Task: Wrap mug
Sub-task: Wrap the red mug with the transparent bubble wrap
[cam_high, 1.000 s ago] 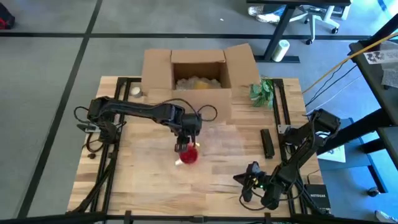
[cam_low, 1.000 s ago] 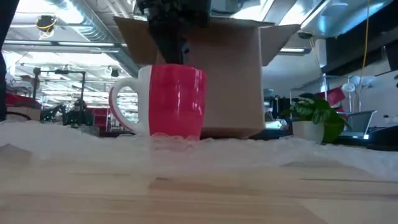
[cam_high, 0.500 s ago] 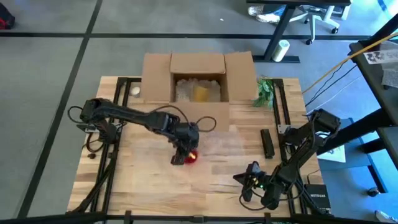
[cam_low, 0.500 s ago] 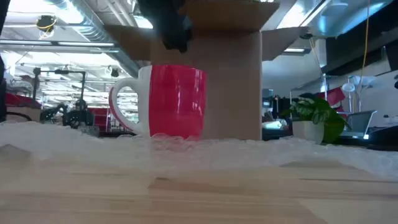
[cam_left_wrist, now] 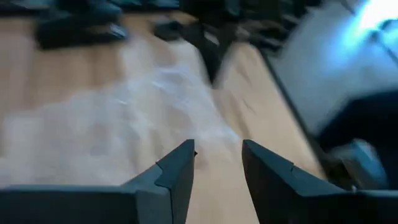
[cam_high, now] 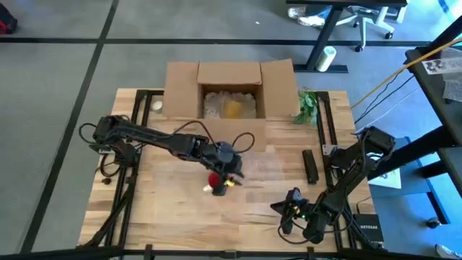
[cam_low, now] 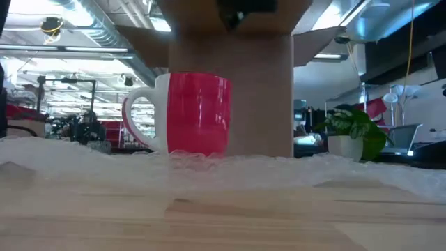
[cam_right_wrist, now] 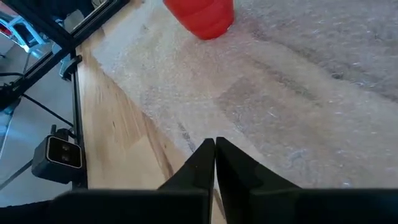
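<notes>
A: What is on the desk (cam_high: 159, 209)?

B: Pale wooden planks under a clear sheet of bubble wrap (cam_right_wrist: 298, 106), bumpy and crinkled. On it stands a glossy red mug (cam_low: 197, 113), cylindrical, with a white handle, upright near the middle of the desk, a little toward the front edge. A brown cardboard box (cam_high: 229, 88) with open flaps sits at the back edge, and a small leafy plant (cam_high: 306, 105) beside it toward the right edge.

A: And the grippers?

B: The left gripper (cam_high: 232, 175) hangs just above the mug and slightly to its right, its fingers (cam_left_wrist: 177, 171) parted by a narrow gap and holding nothing. The right gripper (cam_right_wrist: 215, 148) waits near the front right corner, fingers pressed together, the mug well apart from it.

A: Any change?

B: A second ago the left gripper sat directly over the mug; it has since swung toward the right. The mug has not moved.
</notes>
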Controlling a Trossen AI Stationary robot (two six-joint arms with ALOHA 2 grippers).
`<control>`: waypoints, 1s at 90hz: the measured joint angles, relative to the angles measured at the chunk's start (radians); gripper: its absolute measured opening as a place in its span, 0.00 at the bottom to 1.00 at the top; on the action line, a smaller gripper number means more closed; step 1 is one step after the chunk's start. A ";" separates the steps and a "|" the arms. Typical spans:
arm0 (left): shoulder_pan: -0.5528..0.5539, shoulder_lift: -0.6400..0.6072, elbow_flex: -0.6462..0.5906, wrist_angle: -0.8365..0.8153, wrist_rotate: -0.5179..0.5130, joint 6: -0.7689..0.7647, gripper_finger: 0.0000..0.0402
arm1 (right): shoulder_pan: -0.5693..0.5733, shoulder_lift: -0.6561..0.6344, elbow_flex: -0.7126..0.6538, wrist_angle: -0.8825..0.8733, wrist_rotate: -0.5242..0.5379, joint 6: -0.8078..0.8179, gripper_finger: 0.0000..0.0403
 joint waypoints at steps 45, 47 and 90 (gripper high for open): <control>-0.231 0.024 0.000 -0.215 -0.655 -0.331 0.20 | 0.000 0.000 0.000 0.005 0.005 0.000 0.00; -0.245 0.024 -0.003 -0.213 -0.660 -0.348 0.20 | 0.000 0.000 0.000 0.005 0.005 0.000 0.00; -0.524 0.024 -0.122 -0.446 -0.781 -0.964 0.19 | -0.039 0.000 0.000 -0.108 -0.257 0.025 0.00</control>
